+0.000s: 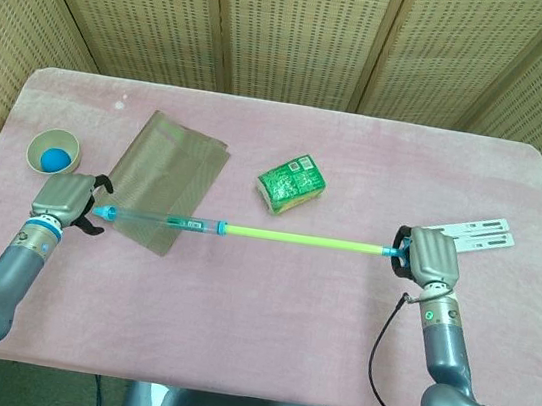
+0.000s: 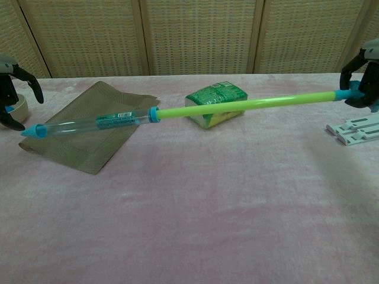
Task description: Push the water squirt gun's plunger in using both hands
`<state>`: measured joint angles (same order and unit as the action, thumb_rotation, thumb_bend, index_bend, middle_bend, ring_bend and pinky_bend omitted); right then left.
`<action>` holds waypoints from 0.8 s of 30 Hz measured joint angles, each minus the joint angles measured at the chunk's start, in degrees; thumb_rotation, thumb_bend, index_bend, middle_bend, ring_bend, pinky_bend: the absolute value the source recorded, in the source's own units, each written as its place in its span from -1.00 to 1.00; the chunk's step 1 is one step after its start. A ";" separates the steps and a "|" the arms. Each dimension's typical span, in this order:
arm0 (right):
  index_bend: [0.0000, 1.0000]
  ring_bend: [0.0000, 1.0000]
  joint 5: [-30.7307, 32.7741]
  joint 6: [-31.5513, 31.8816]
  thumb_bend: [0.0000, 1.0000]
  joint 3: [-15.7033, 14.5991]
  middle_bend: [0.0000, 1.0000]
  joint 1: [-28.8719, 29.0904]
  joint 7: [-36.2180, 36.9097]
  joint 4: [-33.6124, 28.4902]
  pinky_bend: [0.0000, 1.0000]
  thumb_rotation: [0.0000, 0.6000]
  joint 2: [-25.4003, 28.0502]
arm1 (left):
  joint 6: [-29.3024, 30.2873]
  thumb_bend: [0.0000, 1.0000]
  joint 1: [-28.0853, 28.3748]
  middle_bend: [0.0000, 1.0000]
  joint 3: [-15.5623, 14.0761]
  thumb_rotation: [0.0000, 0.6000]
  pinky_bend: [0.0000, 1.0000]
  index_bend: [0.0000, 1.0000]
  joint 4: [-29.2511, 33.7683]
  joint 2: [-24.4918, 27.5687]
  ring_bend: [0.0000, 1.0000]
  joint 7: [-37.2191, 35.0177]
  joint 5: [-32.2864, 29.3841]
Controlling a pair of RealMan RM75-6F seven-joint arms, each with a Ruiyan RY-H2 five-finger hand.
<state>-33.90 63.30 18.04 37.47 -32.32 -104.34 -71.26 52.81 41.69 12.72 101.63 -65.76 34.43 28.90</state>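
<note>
Squirt gun (image 1: 163,219) held up across the pink table (image 1: 266,313), clear barrel over the near edge of the brown mat (image 1: 158,179), blue nozzle (image 1: 104,211) pointing past the mat's left side. Green plunger (image 1: 306,238) drawn far out of the barrel, running to the right from the mat, passing just in front of the green packet (image 1: 293,184). In chest view the rod looks raised above the cloth toward its right end.

Right hand (image 1: 427,258) closed around the blue end cap of the plunger, well right of the mat, fingers (image 2: 353,71) wrapped on it. White flat piece (image 1: 461,233) just behind this hand.

Left hand (image 1: 61,200) just left of the mat, at the nozzle tip, fingers (image 2: 26,76) spread and curved around nothing; touching the nozzle or not, cannot tell. Holding nothing.

Small bowl (image 1: 53,152) with a blue thing inside, left of the mat and just behind the left hand. Woven screens behind the table.
</note>
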 measured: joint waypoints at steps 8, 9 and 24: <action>0.66 0.97 1.83 -1.48 0.25 0.37 1.00 1.02 1.98 -0.44 0.32 1.00 1.68 | -0.16 -0.59 2.68 0.80 -2.37 1.00 0.44 -0.30 -2.35 -1.94 0.64 1.22 -2.48; 0.66 0.97 2.06 -1.73 0.25 0.37 1.00 1.07 2.27 -0.48 0.33 1.00 1.85 | -0.15 -0.59 2.86 0.80 -2.50 1.00 0.44 -0.30 -2.66 -2.12 0.64 1.23 -2.60; 0.66 0.97 3.13 -2.48 0.25 -0.72 1.00 1.96 4.85 -0.92 0.33 1.00 4.14 | 1.47 -0.43 4.49 0.80 -4.73 1.00 0.44 -0.28 -5.68 -4.24 0.64 0.11 -2.35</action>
<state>-30.77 60.82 17.31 39.43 -27.48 -105.26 -67.12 54.28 46.18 7.99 95.95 -70.00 34.54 26.55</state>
